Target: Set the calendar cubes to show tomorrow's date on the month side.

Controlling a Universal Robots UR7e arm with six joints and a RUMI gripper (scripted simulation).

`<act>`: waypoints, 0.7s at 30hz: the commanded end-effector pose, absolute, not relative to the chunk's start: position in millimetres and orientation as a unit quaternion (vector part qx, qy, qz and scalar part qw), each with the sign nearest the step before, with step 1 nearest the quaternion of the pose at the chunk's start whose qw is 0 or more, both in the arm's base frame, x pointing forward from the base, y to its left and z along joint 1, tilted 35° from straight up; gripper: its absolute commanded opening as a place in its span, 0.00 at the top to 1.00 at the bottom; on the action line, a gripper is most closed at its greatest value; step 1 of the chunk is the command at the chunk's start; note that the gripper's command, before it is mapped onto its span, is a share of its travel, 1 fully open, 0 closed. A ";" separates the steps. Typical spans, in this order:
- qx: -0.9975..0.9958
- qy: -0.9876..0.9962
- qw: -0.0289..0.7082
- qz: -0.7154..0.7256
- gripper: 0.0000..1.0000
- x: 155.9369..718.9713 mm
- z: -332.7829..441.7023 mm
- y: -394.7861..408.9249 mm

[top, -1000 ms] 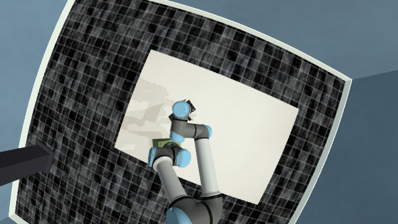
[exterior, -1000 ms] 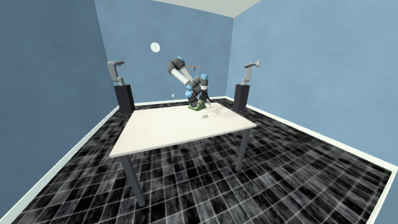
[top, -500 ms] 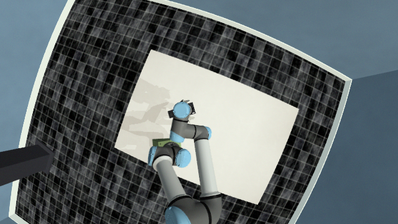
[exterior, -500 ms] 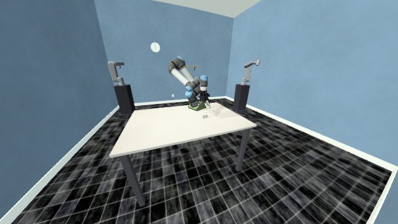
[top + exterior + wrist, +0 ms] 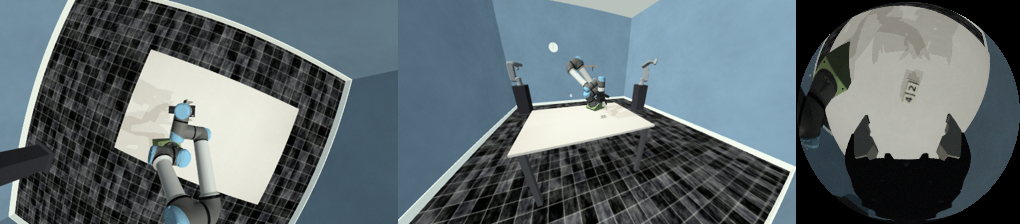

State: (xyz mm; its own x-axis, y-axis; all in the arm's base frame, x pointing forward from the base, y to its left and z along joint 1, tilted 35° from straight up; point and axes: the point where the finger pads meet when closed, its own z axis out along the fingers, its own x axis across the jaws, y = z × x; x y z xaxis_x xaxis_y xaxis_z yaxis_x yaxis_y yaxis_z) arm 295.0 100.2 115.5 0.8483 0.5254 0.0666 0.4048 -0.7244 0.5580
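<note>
The small calendar stands on the pale table. In the wrist view its two whitish cubes sit side by side: one cube (image 5: 912, 87) shows a dark 2, the other cube (image 5: 909, 98) a dark 4, both turned sideways in that view. The tray is too small to make out apart from the cubes, and no month name is readable. My gripper (image 5: 907, 115) is open and empty, high above the table, with the calendar beyond its fingertips in the wrist view. In the top view the arm hides the calendar.
The white table top (image 5: 242, 124) (image 5: 559, 130) lies under the arm. The arm's green base plate (image 5: 159, 142) (image 5: 594, 107) (image 5: 841, 70) is at the table's edge near the calendar. Two grey arms on dark pedestals (image 5: 522, 99) (image 5: 639, 97) stand beyond the table.
</note>
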 end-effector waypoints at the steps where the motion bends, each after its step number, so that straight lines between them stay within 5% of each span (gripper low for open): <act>1: 0.939 0.174 0.266 0.133 0.00 297.6 112.4 97.0; 17: 0.948 0.108 0.256 0.153 0.00 301.0 111.5 95.4; 18: 0.948 0.108 0.256 0.153 0.72 300.9 111.5 95.4; 21: 0.948 0.108 0.256 0.153 0.72 300.9 111.7 95.4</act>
State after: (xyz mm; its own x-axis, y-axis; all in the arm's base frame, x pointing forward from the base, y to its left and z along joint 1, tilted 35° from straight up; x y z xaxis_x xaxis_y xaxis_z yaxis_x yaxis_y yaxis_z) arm 300.2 95.1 111.1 0.9290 0.2896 0.2303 0.1346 -0.8442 0.5188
